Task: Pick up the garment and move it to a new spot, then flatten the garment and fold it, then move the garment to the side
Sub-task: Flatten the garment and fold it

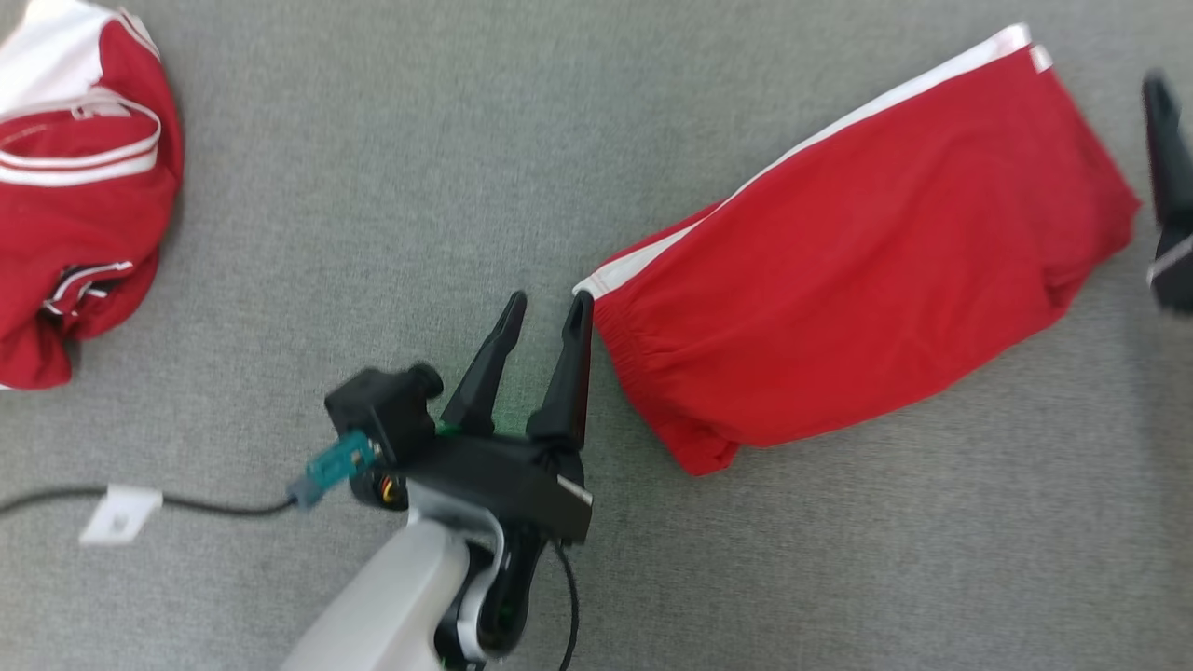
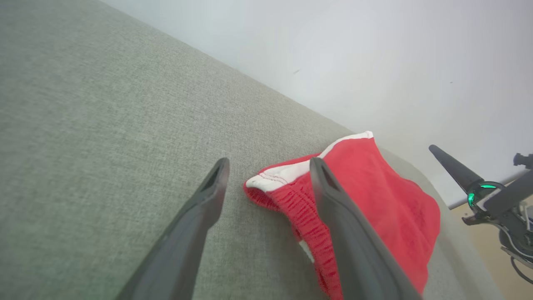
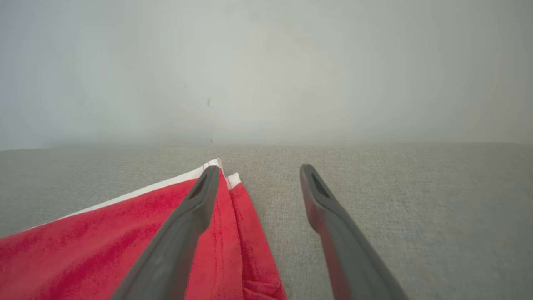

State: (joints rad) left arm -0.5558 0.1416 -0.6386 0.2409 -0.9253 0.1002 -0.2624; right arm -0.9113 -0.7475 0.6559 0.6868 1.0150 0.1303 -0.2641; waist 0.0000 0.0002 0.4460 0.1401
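The red garment [image 1: 867,252], edged with a white stripe, lies folded on the grey bench [image 1: 373,186] in the centre right of the head view, slanting from its gathered waistband at the lower middle up to the hem at the upper right. The left end effector [image 1: 549,303] sits in the lower middle of the frame, fingers spread and empty, with one fingertip just beside the waistband corner. In the right wrist view, the right end effector [image 3: 259,170] is also spread wide with nothing between its fingers; one finger crosses the hem corner at the lower left of that frame. A second red and white garment [image 1: 75,186] lies bunched at the upper left of the head view, and a dark cable [image 1: 214,506] runs along the lower left.
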